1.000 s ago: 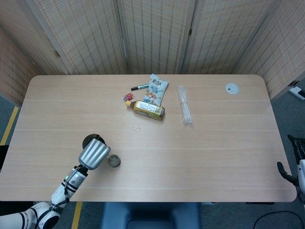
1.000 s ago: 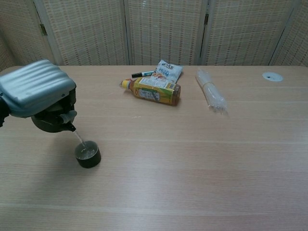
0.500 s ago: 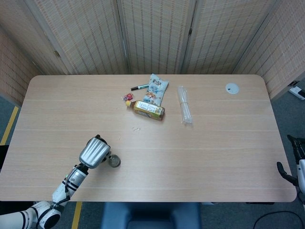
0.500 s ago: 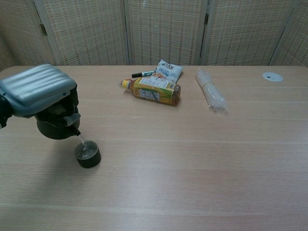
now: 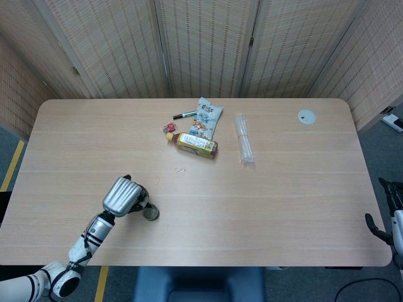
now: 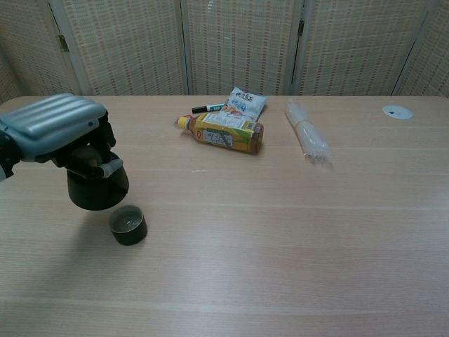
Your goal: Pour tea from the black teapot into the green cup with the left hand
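My left hand (image 6: 52, 130) (image 5: 121, 196) grips the black teapot (image 6: 97, 186) from above at the table's near left. The pot stands close to upright, just off the table, with its spout (image 6: 111, 167) pointing right and no stream coming from it. The dark green cup (image 6: 128, 225) (image 5: 150, 212) stands on the table just right of and in front of the pot, with liquid in it. In the head view the hand covers nearly all of the pot. My right hand (image 5: 381, 229) shows only as dark fingers at the far right edge, off the table.
At the back middle lie a yellow-labelled drink bottle (image 6: 224, 133), a snack bag (image 6: 245, 104), a black marker (image 6: 207, 109) and small red and yellow bits (image 5: 169, 131). A clear plastic bundle (image 6: 306, 139) lies to their right, and a white disc (image 6: 397, 111) at the far right.
The teapot has tipped back from its pouring tilt to nearly upright, and the stream into the cup has stopped. The cup has not moved.
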Robot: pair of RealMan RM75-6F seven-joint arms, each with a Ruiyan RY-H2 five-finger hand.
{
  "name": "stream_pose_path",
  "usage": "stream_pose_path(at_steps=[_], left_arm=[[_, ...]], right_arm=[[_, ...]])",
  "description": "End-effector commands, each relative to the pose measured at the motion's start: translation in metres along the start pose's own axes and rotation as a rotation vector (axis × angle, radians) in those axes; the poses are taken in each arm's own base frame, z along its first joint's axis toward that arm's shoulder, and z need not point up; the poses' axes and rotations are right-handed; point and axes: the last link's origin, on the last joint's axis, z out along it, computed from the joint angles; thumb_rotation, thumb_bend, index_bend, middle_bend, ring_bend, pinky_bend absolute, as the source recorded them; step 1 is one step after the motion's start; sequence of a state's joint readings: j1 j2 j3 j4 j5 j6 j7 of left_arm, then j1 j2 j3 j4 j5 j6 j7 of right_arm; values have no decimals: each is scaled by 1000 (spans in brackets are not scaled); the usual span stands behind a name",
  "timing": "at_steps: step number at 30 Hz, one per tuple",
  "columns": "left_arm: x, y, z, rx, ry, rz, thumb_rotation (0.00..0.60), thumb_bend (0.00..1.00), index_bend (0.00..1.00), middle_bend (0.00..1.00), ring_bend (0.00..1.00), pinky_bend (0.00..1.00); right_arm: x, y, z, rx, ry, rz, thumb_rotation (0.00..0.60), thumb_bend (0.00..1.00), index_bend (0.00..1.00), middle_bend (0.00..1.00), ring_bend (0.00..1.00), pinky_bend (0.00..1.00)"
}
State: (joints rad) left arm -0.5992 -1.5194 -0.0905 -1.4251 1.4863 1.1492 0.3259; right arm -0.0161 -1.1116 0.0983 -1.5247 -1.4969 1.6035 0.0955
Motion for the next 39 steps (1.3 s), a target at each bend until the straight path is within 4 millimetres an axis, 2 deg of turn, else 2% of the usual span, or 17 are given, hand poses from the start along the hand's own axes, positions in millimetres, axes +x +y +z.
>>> stream_pose_path(at_steps=[1,11,16,18,22,25,31,36,39], left_arm=[[1,-5,1,14,10,-27,535,476,1000,1000,919,575],[14,-24,11,81,44,-159,522,475,1000,1000,917,555],[19,-38,20,133,51,-218,358,473,1000,1000,910,492],[17,-44,24,158,48,-232,321,468,1000,1000,909,465],[12,-54,29,202,30,-255,227,377,1000,1000,901,370],[8,-60,32,228,24,-264,213,335,1000,1000,891,316],[-1,-74,39,284,11,-264,202,278,1000,1000,886,306],[-8,-83,45,311,-9,-249,131,253,992,1000,870,296],[-12,-90,48,328,-17,-223,130,251,987,1000,860,285]], right_arm=[[0,0,0,0,1,0,600,376,76,188,252,0],[0,0,0,-2,3,1,600,375,76,188,253,0],[0,0,0,-4,0,2,600,376,76,188,253,0],[0,1,0,-6,0,2,600,376,76,188,253,0],[0,1,-1,-7,0,3,600,376,76,188,253,0],[-1,2,-1,-9,-1,3,600,376,76,188,252,0],[-2,2,0,-10,-7,4,600,376,76,188,252,0],[-3,3,0,-13,-10,3,600,377,76,188,252,0],[-3,3,1,-14,-11,1,600,376,76,188,252,0]])
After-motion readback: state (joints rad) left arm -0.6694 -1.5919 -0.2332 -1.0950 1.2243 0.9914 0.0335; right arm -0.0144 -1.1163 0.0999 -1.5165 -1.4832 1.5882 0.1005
